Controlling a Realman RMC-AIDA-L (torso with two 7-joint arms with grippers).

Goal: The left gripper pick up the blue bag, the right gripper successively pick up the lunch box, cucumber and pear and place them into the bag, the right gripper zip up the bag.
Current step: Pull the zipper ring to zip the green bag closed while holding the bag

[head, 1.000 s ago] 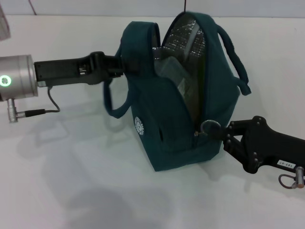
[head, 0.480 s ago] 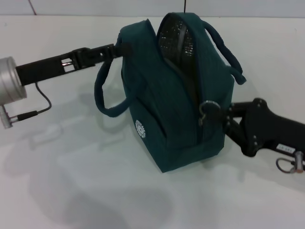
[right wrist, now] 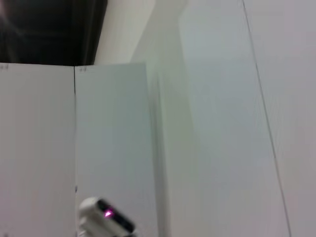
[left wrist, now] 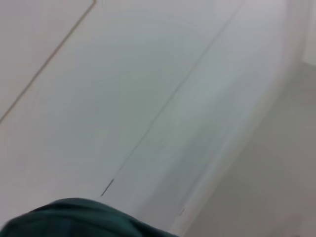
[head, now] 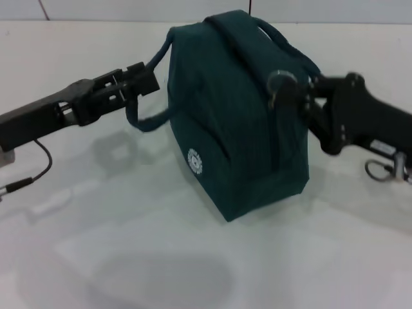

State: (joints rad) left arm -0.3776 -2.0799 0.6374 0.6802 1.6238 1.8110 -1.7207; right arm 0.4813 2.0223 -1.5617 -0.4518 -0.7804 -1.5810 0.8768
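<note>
Bag (head: 238, 109), blue-green, upright on the white counter (head: 129, 257), zip drawn nearly to the top. Left gripper (head: 147, 78) at the bag's upper left edge beside the looped handle (head: 145, 119); jaws opening, holding nothing. Right gripper (head: 293, 90) at the bag's upper right, jaws clamped on the zipper pull (head: 278, 82). Lunch box, cucumber and pear hidden from sight.

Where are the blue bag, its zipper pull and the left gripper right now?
blue bag (head: 225, 129): head view, on the front fabric panel.
zipper pull (head: 280, 82): head view, on the metal ring near the bag's top.
left gripper (head: 145, 80): head view, at the fingertips by the bag's handle.
</note>
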